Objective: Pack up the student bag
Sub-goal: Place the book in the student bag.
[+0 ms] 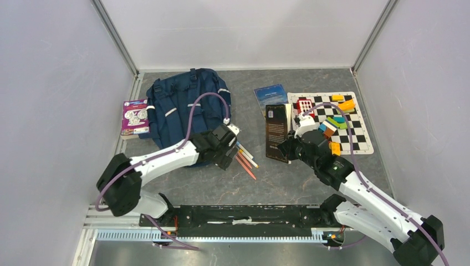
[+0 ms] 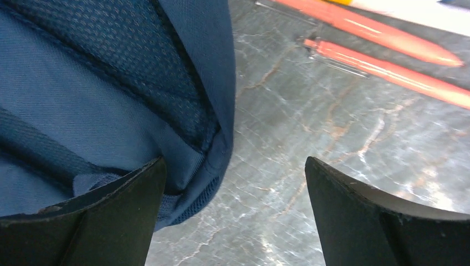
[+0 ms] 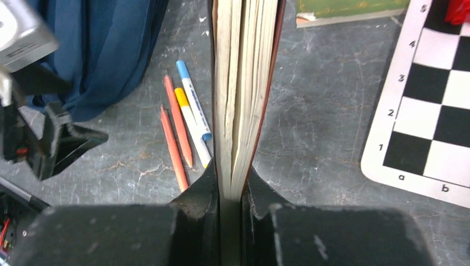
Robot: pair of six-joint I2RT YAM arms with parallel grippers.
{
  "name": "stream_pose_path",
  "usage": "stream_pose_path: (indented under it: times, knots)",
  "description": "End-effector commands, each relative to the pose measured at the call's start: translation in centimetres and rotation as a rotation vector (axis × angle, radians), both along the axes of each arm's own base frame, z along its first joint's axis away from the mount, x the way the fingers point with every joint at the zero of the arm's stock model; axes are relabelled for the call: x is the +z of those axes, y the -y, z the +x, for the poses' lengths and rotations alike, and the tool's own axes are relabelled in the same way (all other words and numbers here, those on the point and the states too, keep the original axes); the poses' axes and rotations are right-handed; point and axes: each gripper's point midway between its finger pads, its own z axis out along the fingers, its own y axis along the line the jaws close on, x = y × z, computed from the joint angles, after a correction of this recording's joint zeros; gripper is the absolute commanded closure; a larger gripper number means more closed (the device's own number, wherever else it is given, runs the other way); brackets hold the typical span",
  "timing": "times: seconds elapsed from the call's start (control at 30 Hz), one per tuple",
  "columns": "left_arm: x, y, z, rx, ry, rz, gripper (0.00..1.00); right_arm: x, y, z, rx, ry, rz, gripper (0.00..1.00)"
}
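The student bag (image 1: pixel 180 105) lies flat at the back left of the table, navy with grey strips. My left gripper (image 1: pixel 228 148) hovers at its near right corner, open. In the left wrist view the left gripper (image 2: pixel 235 185) has bag fabric (image 2: pixel 111 100) against the left finger (image 2: pixel 127 213) and the bag's edge and table between the jaws. My right gripper (image 1: pixel 289 148) is shut on a dark-covered book (image 1: pixel 275 132) standing on edge. Seen from the right wrist, the book's pages (image 3: pixel 244 83) are clamped in the right gripper (image 3: pixel 230 188).
Orange pencils and pens (image 1: pixel 245 158) lie between the bag and the book, also seen as pencils (image 2: pixel 388 69) and pens (image 3: pixel 185 122). A purple booklet (image 1: pixel 134 117) sits left of the bag. A blue book (image 1: pixel 270 95) and a chessboard (image 1: pixel 354 138) with coloured blocks lie right.
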Motion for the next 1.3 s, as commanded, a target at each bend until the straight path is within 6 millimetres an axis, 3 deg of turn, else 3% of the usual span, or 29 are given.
stream_pose_path:
  times: [0.0, 0.23, 0.27, 0.37, 0.47, 0.6, 0.73, 0.83, 0.9, 1.1, 1.27]
  knots:
    - [1.2, -1.4, 3.0, 0.022, 0.126, 0.179, 0.00, 2.9, -1.4, 0.2, 0.036, 0.083, 0.127, 1.00]
    - [1.2, -3.4, 4.7, 0.068, 0.190, 0.371, 0.01, 2.1, -2.0, -0.6, 0.074, 0.063, 0.159, 1.00]
    - [1.4, -3.5, 4.9, 0.067, 0.193, 0.386, 0.07, 2.0, -2.0, -0.6, 0.075, 0.059, 0.161, 1.00]
    - [3.4, -3.7, 5.4, 0.088, 0.247, 0.373, 0.37, 2.0, -2.2, -0.9, 0.087, 0.050, 0.180, 1.00]
    - [7.3, -3.5, 6.2, 0.115, 0.352, 0.294, 0.69, 2.3, -3.4, -1.7, 0.147, 0.022, 0.229, 1.00]
    - [13.8, -2.8, 7.2, 0.138, 0.504, 0.147, 0.91, 2.1, -5.6, -3.4, 0.254, -0.062, 0.315, 1.00]
    - [20.3, -2.4, 7.7, 0.128, 0.647, 0.029, 0.98, 2.3, -8.4, -5.4, 0.381, -0.143, 0.459, 1.00]
    - [23.6, -2.3, 7.8, 0.115, 0.735, -0.039, 0.98, 2.2, -9.8, -6.2, 0.411, -0.179, 0.479, 1.00]
    - [24.8, -2.0, 7.7, 0.084, 0.768, -0.075, 0.98, 2.8, -11.0, -6.6, 0.441, -0.194, 0.492, 1.00]
    - [24.0, -1.6, 7.6, 0.042, 0.779, -0.094, 0.98, 6.2, -14.0, -7.2, 0.481, -0.187, 0.559, 1.00]
    - [22.8, -1.7, 7.3, 0.045, 0.791, -0.120, 0.98, 7.6, -14.4, -7.4, 0.448, -0.191, 0.598, 1.00]
